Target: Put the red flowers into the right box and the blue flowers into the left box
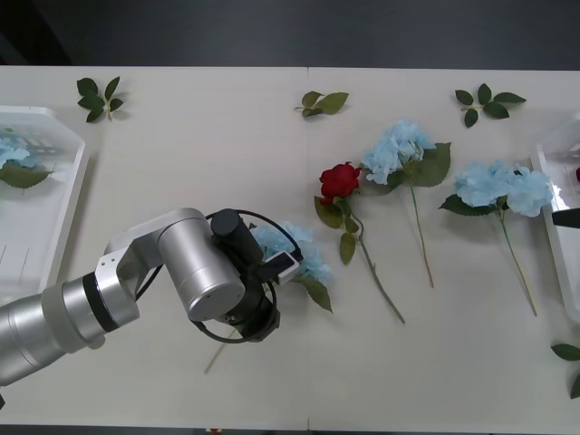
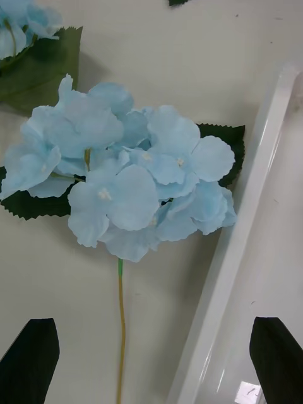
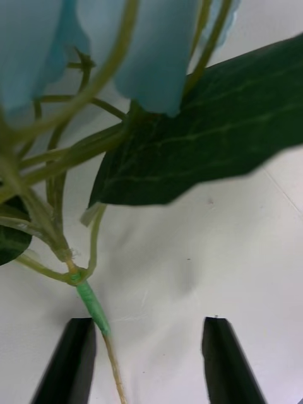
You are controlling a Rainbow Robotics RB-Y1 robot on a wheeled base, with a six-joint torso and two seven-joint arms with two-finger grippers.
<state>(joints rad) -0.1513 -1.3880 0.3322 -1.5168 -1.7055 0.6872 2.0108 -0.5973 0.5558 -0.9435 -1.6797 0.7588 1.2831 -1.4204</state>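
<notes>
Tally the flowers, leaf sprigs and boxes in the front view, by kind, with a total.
Blue flowers: 4, one in the left box at, one under the left gripper at, two loose at and
Red flowers: 1
Leaf sprigs: 4
Boxes: 2, left and right
Total: 11

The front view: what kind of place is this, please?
Probably a lab or test bench, not a flower shop: a bare white table, artificial blue flowers and a red flower laid out singly, white sorting trays at its sides.
</notes>
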